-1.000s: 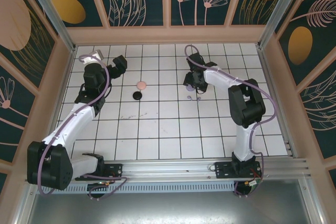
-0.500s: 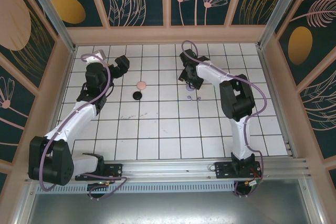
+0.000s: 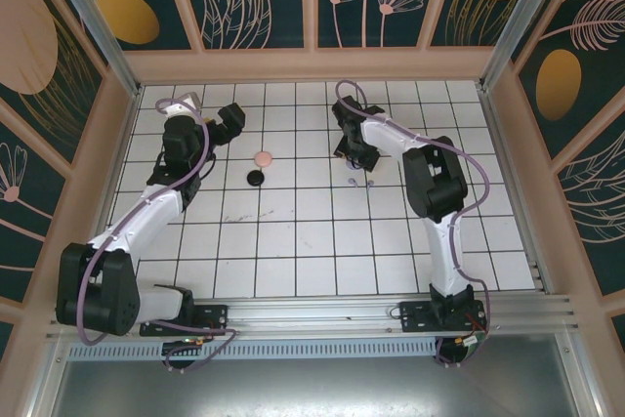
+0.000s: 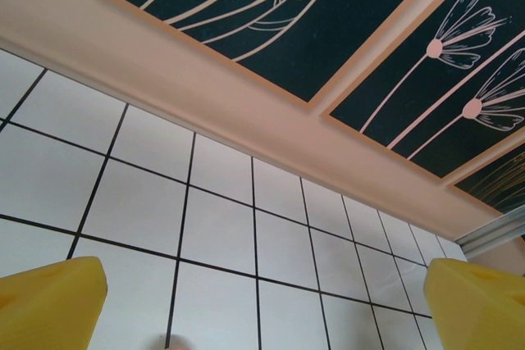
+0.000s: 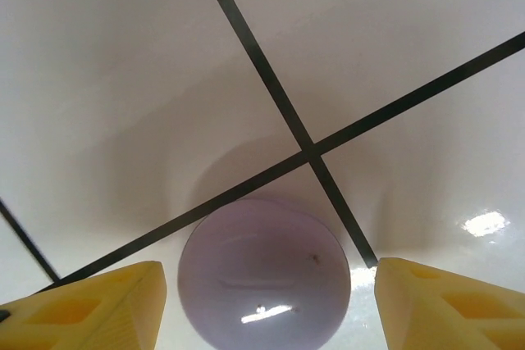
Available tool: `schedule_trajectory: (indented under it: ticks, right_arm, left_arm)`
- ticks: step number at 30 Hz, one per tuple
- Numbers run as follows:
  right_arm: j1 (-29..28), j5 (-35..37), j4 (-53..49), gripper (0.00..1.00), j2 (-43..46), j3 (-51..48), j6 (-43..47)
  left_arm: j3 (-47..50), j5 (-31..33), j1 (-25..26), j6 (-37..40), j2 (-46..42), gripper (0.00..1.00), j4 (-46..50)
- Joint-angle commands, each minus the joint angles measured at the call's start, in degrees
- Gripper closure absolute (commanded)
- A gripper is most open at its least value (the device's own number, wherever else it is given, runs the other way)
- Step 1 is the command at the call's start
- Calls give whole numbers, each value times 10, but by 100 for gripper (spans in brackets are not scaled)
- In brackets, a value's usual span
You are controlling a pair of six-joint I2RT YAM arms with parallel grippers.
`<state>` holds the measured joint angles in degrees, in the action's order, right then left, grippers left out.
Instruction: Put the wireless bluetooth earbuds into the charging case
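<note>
Right wrist: lavender round case point(image 5: 264, 243) near wide-spread right claw point(image 5: 268, 284).

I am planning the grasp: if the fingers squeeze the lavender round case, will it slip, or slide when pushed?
Probably slippery: the lavender round case shows a bright glare, so it seems glossy. Its rounded edge may let the right fingers squeeze it out. It lies flat, so a push likely slides it.

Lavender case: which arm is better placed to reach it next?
Probably right. The right arm holds its jaws open either side of the lavender case, just above it; the left arm points at the far wall.
</note>
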<state>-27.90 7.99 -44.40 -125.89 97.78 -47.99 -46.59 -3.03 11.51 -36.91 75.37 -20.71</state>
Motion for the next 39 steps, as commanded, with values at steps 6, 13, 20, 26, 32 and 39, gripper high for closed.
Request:
schedule_trajectory:
  ticks: [6, 13, 20, 26, 32, 39]
  right_arm:
    - [-6, 2, -13, 35, -26, 18, 2]
    - [-2, 5, -8, 37, -34, 23, 7]
    - [-2, 2, 7, 49, -30, 11, 22]
    - [-5, -16, 55, 65, 10, -40, 34]
    - [-9, -33, 103, 68, 97, -98, 30]
    - [-18, -88, 142, 68, 175, -99, 1]
  left_arm:
    - [0, -28, -5, -18, 13, 1, -37]
    - [0, -46, -5, -24, 20, 1, -44]
    - [4, -102, -5, -30, 24, 1, -65]
    - [29, -179, -4, -57, 30, 1, -86]
    - [99, -232, 5, -85, 43, 4, -215]
    - [94, -238, 71, -71, 94, 5, -296]
